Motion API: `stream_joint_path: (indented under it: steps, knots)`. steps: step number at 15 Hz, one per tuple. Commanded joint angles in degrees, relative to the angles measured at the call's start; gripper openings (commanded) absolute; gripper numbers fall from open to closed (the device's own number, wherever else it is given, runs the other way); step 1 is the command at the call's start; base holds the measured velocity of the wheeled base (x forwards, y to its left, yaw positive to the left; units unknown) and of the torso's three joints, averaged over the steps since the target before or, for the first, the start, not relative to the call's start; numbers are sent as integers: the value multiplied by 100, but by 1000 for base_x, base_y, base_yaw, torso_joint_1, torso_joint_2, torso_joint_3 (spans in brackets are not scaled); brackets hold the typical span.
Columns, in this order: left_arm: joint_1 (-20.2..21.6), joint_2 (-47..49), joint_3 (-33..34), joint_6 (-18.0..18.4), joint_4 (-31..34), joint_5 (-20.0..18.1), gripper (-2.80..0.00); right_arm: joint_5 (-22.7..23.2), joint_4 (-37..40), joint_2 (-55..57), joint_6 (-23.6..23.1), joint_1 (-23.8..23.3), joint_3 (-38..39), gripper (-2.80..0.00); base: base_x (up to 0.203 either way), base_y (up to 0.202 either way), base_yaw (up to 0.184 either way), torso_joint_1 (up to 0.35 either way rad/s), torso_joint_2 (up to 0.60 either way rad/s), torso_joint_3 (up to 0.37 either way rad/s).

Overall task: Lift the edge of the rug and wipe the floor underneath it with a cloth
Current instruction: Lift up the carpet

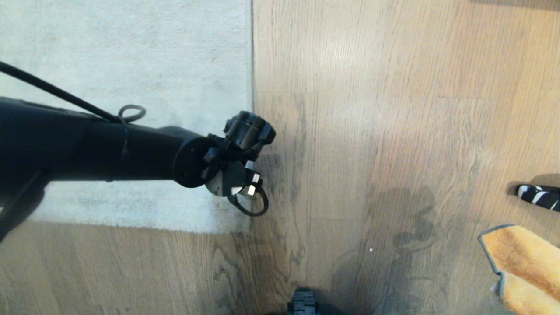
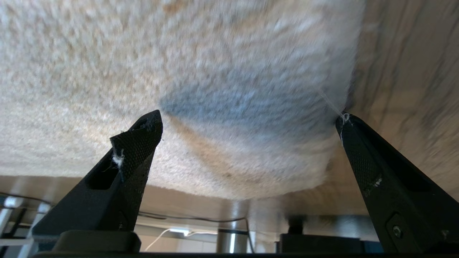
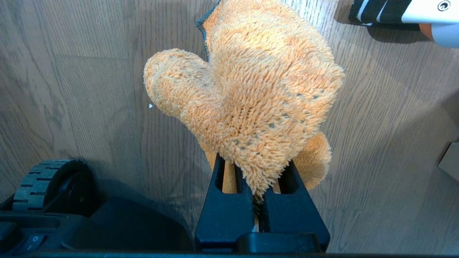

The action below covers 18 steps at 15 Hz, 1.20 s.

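- The floor [image 1: 393, 131], brown wood-grain planks, carries everything; the rug [image 1: 131, 65] lies flat on it, its straight rug edge [image 1: 252, 65] running away from the robot and ending at the near corner, where a second edge turns along the rug's near side.
- The step in hand looks like the approach to lift the rug edge near that corner. Nothing is raised yet.
- The left arm reaches across the rug, with the left gripper [image 2: 247, 122] low over the corner pile. One fingertip [image 2: 143, 132] sits over the pile, the other just past the border over bare planks.
- To do it well, by this reading: the outer finger should slide under the border, the inner one press on the pile, then the jaws close firmly before raising; a shallow bite on short pile would likely slip.
- The lift should peel back enough rug for the cloth to pass.
- Left jaws: wide apart, gripping nothing; stray fibres cling to the tips.
- The right gripper [image 3: 260, 179] hangs by the robot's base, well apart from the rug; jaws pinched together on the orange cloth [image 3: 251, 89], which droops over the planks.
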Motion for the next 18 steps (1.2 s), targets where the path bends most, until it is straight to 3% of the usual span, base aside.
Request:
stream_joint_path:
  steps: [1, 9, 18]
  knots:
    - [100, -50, 161, 7, 21, 57, 0, -2, 0, 7, -3, -1, 0, -280, 0, 0, 0, 0, 0, 0]
    - [381, -68, 451, 173, -3, 189, 0, -2, 0, 7, -3, -1, 0, -280, 0, 0, 0, 0, 0, 0]
    - [31, -79, -88, -61, -6, 6, 0, -2, 0, 7, -3, -1, 0, -280, 0, 0, 0, 0, 0, 0]
